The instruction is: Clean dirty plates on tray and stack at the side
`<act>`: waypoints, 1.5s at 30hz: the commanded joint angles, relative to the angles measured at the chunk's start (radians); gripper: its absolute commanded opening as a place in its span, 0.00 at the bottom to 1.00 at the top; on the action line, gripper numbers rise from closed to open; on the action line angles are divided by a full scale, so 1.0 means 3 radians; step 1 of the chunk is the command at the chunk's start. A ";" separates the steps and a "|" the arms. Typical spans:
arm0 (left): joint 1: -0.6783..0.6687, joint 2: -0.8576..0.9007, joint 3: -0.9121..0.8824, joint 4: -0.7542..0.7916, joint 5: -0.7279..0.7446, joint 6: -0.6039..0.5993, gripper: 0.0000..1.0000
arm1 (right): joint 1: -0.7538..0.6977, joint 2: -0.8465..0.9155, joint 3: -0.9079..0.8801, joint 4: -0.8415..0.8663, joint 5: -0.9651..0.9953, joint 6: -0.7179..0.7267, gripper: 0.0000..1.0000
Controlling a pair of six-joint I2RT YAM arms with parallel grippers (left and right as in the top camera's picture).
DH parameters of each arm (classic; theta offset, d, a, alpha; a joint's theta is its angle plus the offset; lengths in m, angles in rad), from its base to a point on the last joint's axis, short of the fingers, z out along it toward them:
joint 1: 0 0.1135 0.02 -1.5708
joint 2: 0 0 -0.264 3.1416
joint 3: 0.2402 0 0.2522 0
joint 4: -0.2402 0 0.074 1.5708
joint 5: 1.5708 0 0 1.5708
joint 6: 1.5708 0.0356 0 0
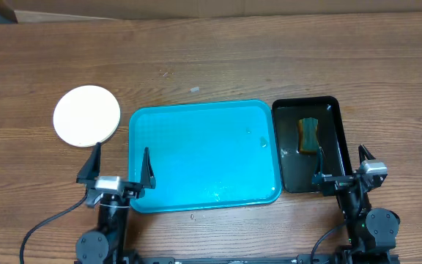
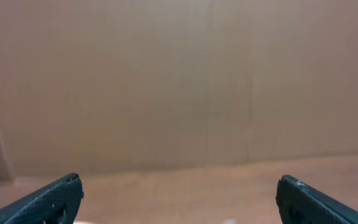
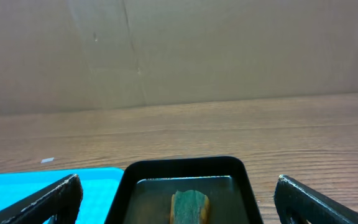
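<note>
A big blue tray [image 1: 196, 147] sits mid-table [image 1: 269, 59], with a few small wet glints on its floor. A narrow black tray [image 1: 329, 121] lies just beside its right edge, holding a green and orange sponge [image 1: 309, 136]. A white plate [image 1: 86, 115] rests off the tray's far left corner. The left claw [image 1: 121, 158] gapes wide at the tray's near left corner. The right claw [image 1: 341, 166] is spread at the black tray's near right corner.

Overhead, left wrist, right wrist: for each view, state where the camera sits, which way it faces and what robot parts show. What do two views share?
Overhead: above the table, looking straight down at the tray, plate, black tray and sponge; left gripper and right gripper show, open.
Left wrist: low, facing forward at a brown wall; own fingers show.
Right wrist: low, facing forward over the black tray; own fingers show.
Shared: overhead and right wrist both show the sponge.
</note>
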 commanded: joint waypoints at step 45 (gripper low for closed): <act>-0.0022 -0.0041 -0.0051 -0.1001 -0.0431 -0.0104 1.00 | -0.0017 -0.0033 -0.0036 0.0020 -0.0018 -0.0025 1.00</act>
